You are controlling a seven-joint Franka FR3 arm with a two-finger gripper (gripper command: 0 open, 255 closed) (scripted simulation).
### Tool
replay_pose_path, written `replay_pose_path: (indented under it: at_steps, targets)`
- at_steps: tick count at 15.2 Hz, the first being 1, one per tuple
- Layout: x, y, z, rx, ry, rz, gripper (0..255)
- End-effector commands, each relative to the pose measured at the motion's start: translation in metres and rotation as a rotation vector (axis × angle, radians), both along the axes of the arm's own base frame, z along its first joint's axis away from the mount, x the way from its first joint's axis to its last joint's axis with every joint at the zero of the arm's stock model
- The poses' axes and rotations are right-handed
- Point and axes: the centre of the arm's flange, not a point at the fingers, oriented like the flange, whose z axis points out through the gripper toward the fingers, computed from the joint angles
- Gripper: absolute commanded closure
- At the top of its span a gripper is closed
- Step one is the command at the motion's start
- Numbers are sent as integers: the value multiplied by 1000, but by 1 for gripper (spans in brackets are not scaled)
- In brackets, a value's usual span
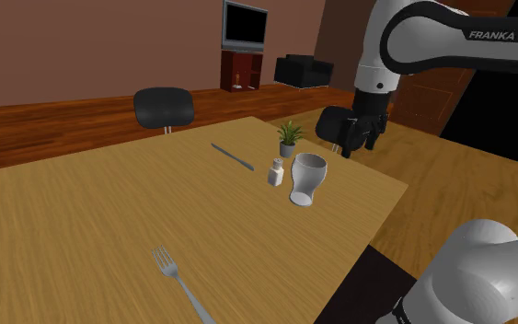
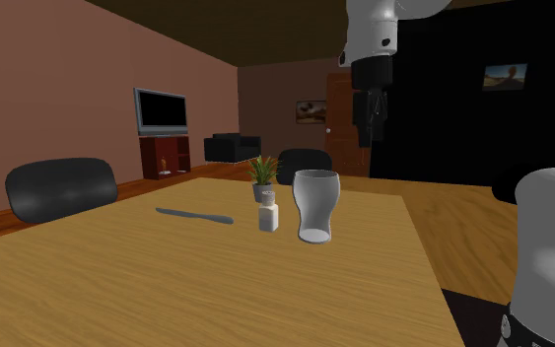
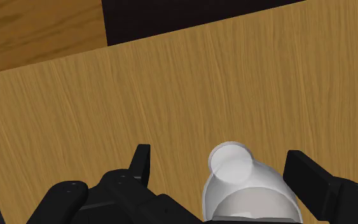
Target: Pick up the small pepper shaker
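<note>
Jaws are released and grasp nothing. In the shoulder view they hang from the white arm [image 1: 431, 41] above the far edge of the desk [image 1: 82, 221], clear of everything on it. The small pepper shaker [image 1: 275, 171] stands upright on the desk, its long axis vertical and its cap pointing up. It is just beside a pale glass [image 1: 306, 179] on that view's left, with a little potted plant [image 1: 289, 138] near behind it. A knife [image 1: 233, 156] lies flat further to the left and a fork [image 1: 178, 285] lies well apart, near the bottom edge. The desk top is light wood grain. A dark chair [image 1: 164, 108] sits at its far side, over a brown wooden floor [image 1: 63, 120]. Against the reddish wall stand a television [image 1: 245, 26] on a red cabinet [image 1: 241, 70] and a black armchair [image 1: 304, 70].

In the second exterior view the pepper shaker [image 2: 268, 214] is a white block with a greyish top, upright. It stands between the knife [image 2: 195, 215] and the glass [image 2: 315, 205], close to the glass, in front of the plant [image 2: 263, 178]. The jaws hang high above the desk, beyond the glass. A black area [image 2: 443, 118] lies behind the arm.

In the wrist view the jaws stand wide apart, with the glass [image 3: 247, 184] seen from above between them and touched by neither. Wood-grain desk [image 3: 171, 83] spreads beyond, then a strip of floor [image 3: 31, 25] and a black area [image 3: 190, 13].
</note>
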Motion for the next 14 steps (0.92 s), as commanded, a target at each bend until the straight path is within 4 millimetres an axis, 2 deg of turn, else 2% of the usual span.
replay_pose_path:
  at_steps: [1,14]
  targets:
    - [0,0,0,0,0,0,0]
    - [163,28,-77,43,84,29,0]
